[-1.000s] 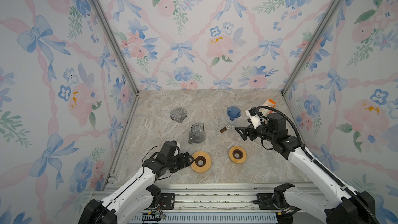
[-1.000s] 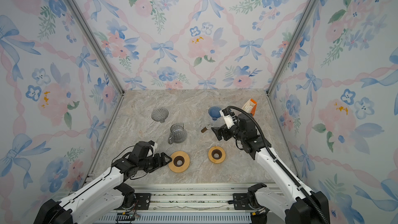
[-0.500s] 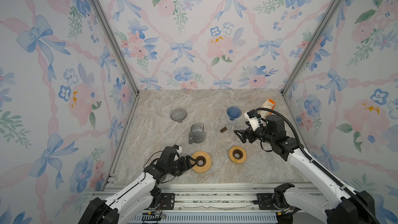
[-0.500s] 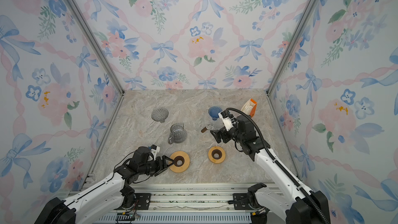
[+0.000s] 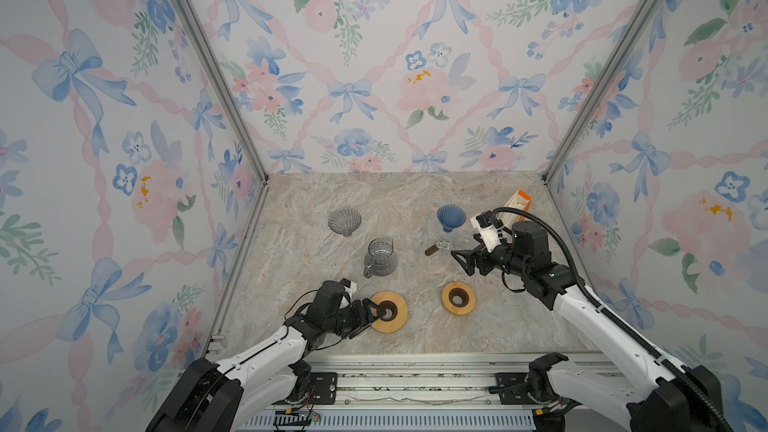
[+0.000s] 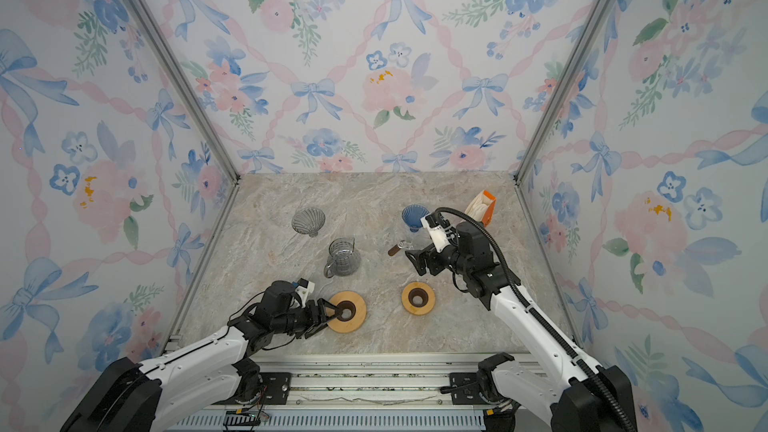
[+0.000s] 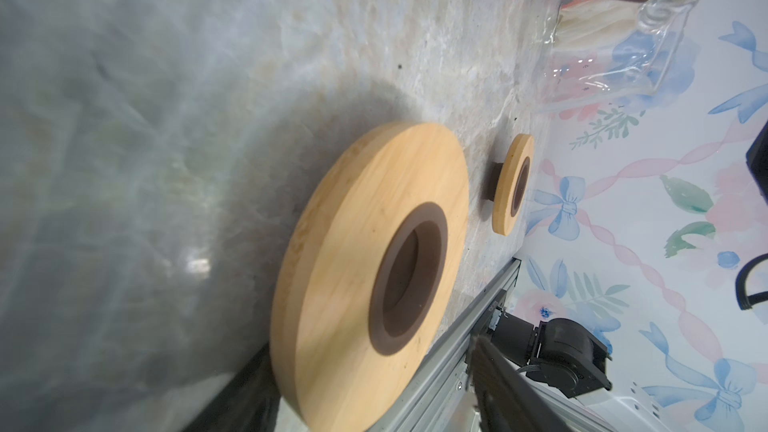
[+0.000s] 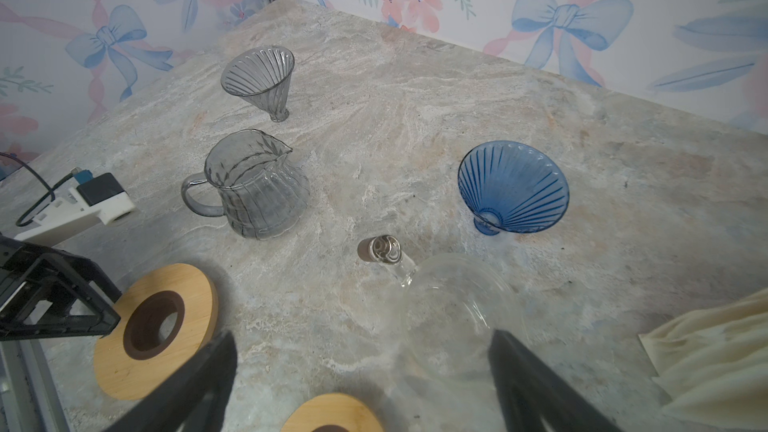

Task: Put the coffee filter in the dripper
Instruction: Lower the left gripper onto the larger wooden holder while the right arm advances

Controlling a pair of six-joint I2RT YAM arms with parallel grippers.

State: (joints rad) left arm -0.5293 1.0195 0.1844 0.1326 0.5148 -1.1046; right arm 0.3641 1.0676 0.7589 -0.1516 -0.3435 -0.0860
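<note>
Top views: marbled tabletop [image 5: 374, 201] (floral walls [image 5: 374, 56])

Grey pitcher [image 5: 380, 258], clear carafe [image 8: 451, 301], marble tabletop [image 5: 374, 197]

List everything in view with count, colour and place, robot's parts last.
grey dripper: one, smoky glass, back left
blue dripper: one, blue glass, back right
jug: one, grey glass, centre
carafe: one, clear with brown handle, beside the blue dripper
wooden rings: two, tan with dark holes, front
coffee filters: one stack, cream in an orange holder, back right corner
table: one, marbled beige, under everything
left claw: one, black, open at the left ring
right claw: one, black, open near the carafe
</note>
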